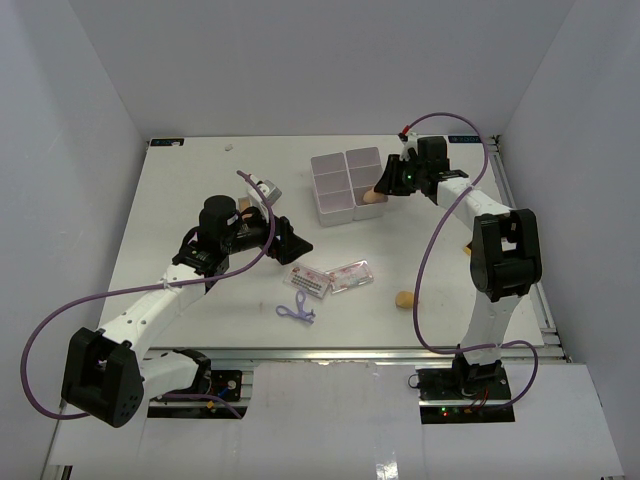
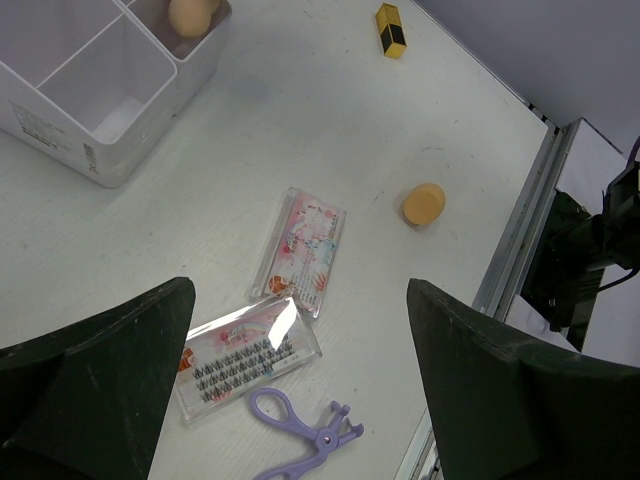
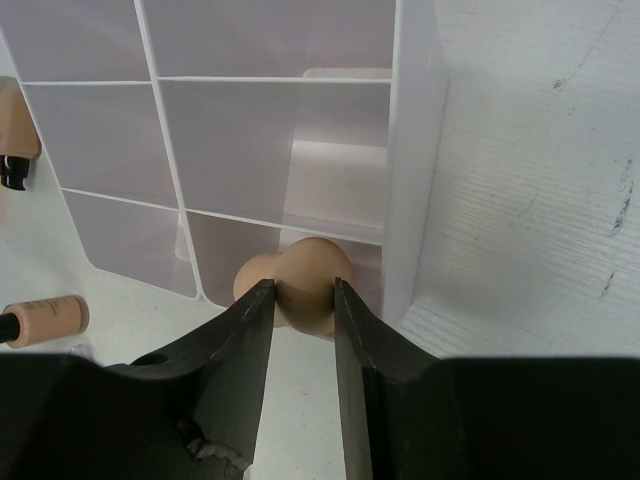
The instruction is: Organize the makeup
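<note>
- Tabletop [image 1: 200,190] white and matt, faintly scuffed, with a metal rail along its right and near edges; plain pale grey walls [image 1: 300,60] close it in on three sides.
- White box [image 1: 345,185] of thin, glossy plastic, six oblong compartments, standing toward the far right of the table.
- Right gripper [image 3: 303,285] has its dark fingers pinched on a tan sponge [image 3: 310,258], smooth and egg-shaped, at the box compartment nearest the right arm (whether it touches the floor of the compartment cannot be told).
- Left gripper [image 2: 300,290] hangs above the table with its broad black fingers spread wide and nothing between them.
- Two flat clear packets [image 2: 300,248] lie below it, touching at a corner, one angled across the other's end; pink-red print on both, black lash rows in the nearer one.
- Thin purple tool [image 2: 300,440], looped at one end, lies just beside the nearer packet.
- Second orange sponge [image 2: 423,204] sits alone on the table, near the front rail.
- Yellow tube [image 2: 391,30] with a dark band lies further off, well apart from the rest.
- Small label [image 2: 40,125] on the box's outer wall and the packets' print are too small to read.
</note>
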`<move>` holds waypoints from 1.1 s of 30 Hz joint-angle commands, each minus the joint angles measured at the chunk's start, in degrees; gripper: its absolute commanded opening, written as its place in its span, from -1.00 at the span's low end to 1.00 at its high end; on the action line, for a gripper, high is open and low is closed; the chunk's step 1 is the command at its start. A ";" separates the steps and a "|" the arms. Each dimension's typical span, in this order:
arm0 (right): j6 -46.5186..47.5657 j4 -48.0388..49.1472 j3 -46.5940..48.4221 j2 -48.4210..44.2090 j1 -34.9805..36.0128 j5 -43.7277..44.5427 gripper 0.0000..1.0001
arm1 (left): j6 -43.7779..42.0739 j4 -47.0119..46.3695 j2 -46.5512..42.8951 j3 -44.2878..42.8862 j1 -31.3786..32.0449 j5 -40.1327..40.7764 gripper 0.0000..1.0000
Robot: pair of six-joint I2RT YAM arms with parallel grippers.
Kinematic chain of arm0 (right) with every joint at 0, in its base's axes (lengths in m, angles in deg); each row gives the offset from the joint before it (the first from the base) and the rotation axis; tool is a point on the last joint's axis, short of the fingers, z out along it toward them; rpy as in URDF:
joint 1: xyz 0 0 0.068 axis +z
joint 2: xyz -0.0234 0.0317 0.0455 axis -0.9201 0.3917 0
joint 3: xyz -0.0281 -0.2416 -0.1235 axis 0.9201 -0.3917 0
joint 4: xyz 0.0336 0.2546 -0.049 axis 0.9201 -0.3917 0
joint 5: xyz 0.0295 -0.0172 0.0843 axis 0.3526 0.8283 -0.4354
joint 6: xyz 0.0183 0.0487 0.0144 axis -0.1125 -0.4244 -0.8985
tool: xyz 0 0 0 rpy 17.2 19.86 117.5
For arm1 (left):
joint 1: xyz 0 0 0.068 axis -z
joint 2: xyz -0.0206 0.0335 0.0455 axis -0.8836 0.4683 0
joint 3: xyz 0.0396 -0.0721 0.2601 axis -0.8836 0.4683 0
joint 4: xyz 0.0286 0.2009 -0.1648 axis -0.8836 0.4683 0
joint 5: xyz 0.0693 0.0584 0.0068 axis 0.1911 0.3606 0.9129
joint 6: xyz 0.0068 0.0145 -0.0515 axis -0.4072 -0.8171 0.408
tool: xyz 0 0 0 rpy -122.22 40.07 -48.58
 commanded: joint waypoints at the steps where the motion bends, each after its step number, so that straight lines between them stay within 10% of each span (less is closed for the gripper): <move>1: -0.35 1.99 2.42 -0.55 -0.50 -0.96 -0.26 | -1.02 -1.34 -1.01 -0.84 0.16 -1.52 0.96; 18: 3.62 1.58 2.31 -2.73 -1.53 -3.96 -0.19 | -1.14 -1.43 -1.50 -0.84 0.33 -1.58 0.96; 27: 46.00 -28.46 -1.29 -13.61 -3.51 -31.12 0.00 | -0.73 -1.22 -2.56 -0.78 0.61 -0.74 0.96; 33: 81.99 -55.22 -11.78 -21.43 -3.16 -25.73 0.18 | -0.43 -0.56 -2.71 -1.19 0.81 0.94 0.96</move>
